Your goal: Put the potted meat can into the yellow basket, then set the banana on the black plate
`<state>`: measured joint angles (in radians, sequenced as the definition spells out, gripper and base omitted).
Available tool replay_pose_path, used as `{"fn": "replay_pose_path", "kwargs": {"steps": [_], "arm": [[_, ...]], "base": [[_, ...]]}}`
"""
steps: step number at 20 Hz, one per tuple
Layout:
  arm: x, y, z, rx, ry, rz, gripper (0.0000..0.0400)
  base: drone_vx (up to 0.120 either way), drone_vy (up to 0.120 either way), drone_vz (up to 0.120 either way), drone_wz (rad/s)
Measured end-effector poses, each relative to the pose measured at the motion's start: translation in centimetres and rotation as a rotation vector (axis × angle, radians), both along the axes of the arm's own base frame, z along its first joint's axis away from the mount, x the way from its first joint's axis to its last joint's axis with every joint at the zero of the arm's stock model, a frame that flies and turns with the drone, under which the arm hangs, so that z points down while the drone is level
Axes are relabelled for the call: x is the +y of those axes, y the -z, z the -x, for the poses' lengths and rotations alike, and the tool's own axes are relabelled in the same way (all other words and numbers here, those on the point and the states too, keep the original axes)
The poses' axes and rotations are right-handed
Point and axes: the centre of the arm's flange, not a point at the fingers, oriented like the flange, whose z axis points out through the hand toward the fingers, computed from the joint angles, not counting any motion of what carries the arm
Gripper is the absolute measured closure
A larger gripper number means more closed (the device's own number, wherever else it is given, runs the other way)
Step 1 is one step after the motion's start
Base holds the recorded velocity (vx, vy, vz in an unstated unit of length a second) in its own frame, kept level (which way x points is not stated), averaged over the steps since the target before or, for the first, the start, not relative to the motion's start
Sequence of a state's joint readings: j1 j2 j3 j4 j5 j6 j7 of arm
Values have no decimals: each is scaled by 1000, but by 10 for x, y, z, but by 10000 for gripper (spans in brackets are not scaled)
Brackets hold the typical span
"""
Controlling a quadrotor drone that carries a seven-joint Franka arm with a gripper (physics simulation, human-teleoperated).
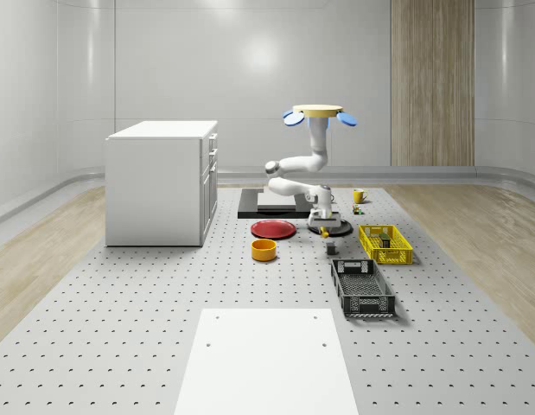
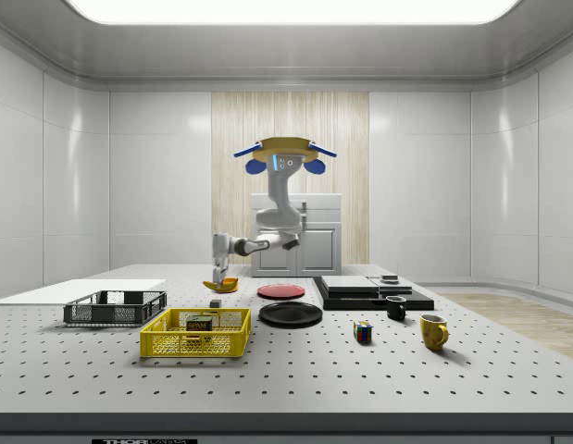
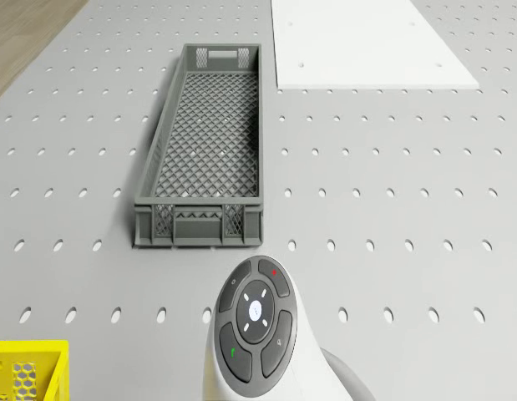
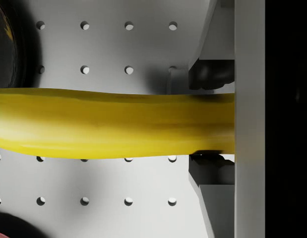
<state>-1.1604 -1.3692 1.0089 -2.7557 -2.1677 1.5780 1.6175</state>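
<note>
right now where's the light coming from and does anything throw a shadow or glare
Side view: a bright ceiling panel lights the room from above. Whole-scene view: soft glare patches on the back wall, faint shadow beside the white cabinet. Wrist view: the banana, between the gripper fingers, casts a soft shadow on the table.

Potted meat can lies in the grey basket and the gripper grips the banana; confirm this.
Wrong basket: the side view shows the potted meat can in the yellow basket. The gripper does grip the banana.
</note>
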Motion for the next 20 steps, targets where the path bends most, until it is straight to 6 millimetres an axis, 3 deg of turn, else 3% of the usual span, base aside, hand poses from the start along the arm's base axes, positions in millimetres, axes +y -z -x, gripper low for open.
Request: {"fn": "replay_pose_path", "kwargs": {"steps": [11,20], "arm": [[0,0,0,0,0,0,213],[0,0,0,0,0,0,213]], "base": [[-120,120,0,0],[-120,9,0,0]]}}
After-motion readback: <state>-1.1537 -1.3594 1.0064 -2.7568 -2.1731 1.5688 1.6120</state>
